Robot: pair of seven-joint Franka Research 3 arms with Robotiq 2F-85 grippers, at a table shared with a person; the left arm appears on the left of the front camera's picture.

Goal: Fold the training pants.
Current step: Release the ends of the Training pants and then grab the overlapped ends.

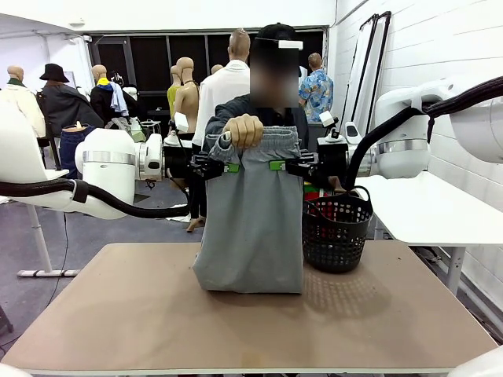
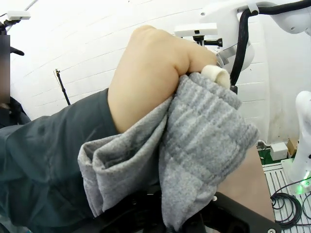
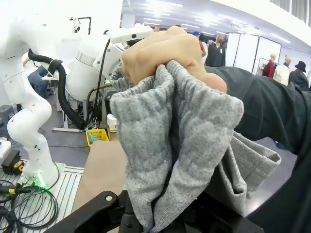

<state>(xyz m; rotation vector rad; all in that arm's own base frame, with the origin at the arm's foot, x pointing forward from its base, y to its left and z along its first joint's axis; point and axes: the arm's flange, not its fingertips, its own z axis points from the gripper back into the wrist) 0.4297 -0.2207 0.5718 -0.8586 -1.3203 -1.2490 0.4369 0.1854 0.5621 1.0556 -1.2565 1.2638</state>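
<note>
Front view shows the pants (image 1: 251, 228) hanging over the table (image 1: 110, 314), hem touching it. Just below the waistband the left gripper (image 1: 229, 167) and right gripper (image 1: 277, 165) each pinch a side, while a hand (image 1: 244, 129) bunches the top.

The room is a large hall. On the right stands a white painted brick wall (image 1: 448, 47), and two tall panels with black frames (image 1: 376, 55) lean against it. The far wall has dark window panes in black frames (image 1: 149, 63). The floor is smooth grey concrete (image 1: 71, 243). In the front is a flat beige rectangular counter (image 1: 102, 314). Just beside it, on the right, is a white rectangular side table (image 1: 432, 208) on thin white legs. In the right wrist view, long bright ceiling lamps (image 3: 160, 7) shine under a white ceiling.
</note>
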